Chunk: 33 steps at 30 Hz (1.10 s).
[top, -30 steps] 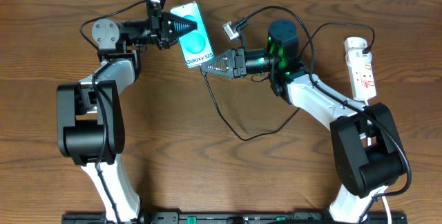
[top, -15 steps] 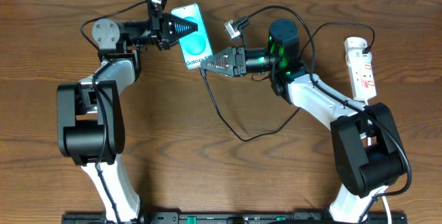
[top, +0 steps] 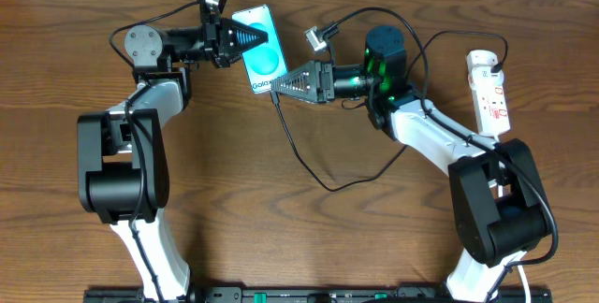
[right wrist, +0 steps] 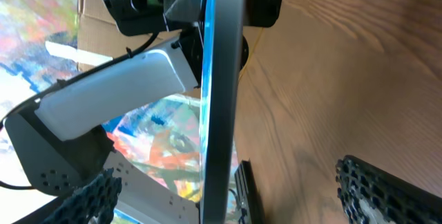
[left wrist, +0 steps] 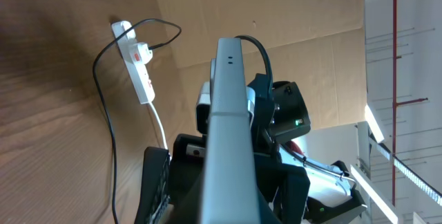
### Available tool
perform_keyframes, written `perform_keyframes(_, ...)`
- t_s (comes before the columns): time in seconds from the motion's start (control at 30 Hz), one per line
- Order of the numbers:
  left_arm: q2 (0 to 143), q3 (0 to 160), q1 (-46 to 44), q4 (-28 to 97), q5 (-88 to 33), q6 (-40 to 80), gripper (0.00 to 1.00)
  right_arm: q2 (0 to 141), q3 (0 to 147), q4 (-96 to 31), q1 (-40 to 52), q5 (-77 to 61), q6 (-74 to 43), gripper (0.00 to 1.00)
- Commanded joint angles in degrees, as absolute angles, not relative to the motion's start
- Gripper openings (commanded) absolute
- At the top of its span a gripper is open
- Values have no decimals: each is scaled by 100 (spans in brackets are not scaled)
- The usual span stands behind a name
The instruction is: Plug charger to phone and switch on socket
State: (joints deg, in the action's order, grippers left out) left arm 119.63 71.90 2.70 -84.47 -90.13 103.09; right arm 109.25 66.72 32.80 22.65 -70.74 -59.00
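Note:
My left gripper [top: 257,36] is shut on the phone [top: 263,55], holding it above the table with its lit screen up. In the left wrist view the phone [left wrist: 228,127] stands edge-on between the jaws. My right gripper [top: 281,86] is open at the phone's lower end, and its fingers [right wrist: 387,189] stand wide on either side of the phone's edge [right wrist: 217,92]. The charger [top: 309,167] loops from that end across the table to the socket [top: 491,93] at the far right. A dark plug tip [right wrist: 245,189] lies against the phone; I cannot tell whether it is seated.
The socket [left wrist: 138,65] lies near the table's back right edge with its white cord running off. Both arm bases [top: 122,181] [top: 496,200] stand on the near side. The charger's slack loop lies mid-table. A cardboard wall [left wrist: 290,16] rises behind the table.
My right gripper has opened wide, letting go of the charger's plug end beside the phone. The left gripper and phone have not moved.

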Motion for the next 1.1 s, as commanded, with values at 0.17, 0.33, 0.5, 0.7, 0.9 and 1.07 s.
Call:
perform_keyframes(0.17,11893,7258,436,-8541,-9004,10274,7,10908,6689,3227,1964,-7116,-5662,99)
perform_keyframes(0.33,11893,7258,526,-8541,-9006,10274,7,10908,6689,2569,1662,-7057,-5218,99)
perform_keyframes(0.5,11893,7255,624,-8541,-9006,10272,7,10908,6692,1015,1258,-6591,-4132,99)
perform_keyframes(0.7,11893,7258,655,-8543,-9006,10263,7,10895,6906,-1393,961,-5059,-2801,99)
perform_keyframes(0.9,11893,7255,652,-8543,-9006,10154,7,10665,7728,-3767,985,-3277,-2112,99)
perform_keyframes(1.07,11896,7251,652,-8541,-9008,10092,7,9979,7981,-4322,985,-2685,-2141,99)
